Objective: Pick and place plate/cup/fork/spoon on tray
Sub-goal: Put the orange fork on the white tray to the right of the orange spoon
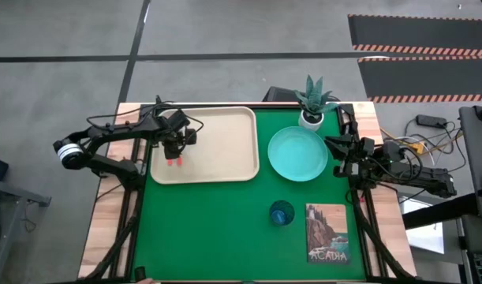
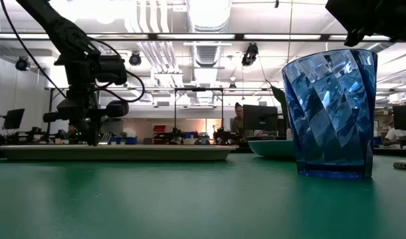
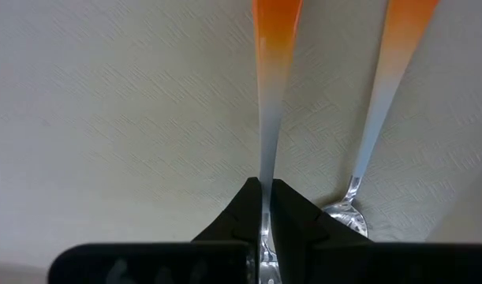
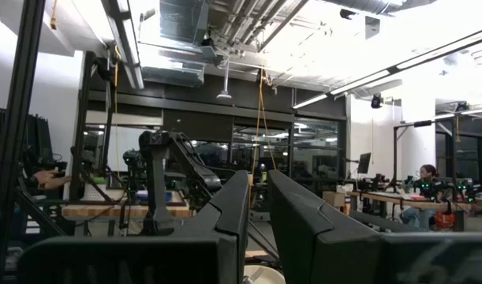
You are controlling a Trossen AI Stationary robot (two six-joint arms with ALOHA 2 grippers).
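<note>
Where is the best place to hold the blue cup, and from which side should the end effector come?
Grip the cup across its side walls near the rim, coming from above. It stands upright, alone on the green mat, mouth open, and its sides flare toward the top.
</note>
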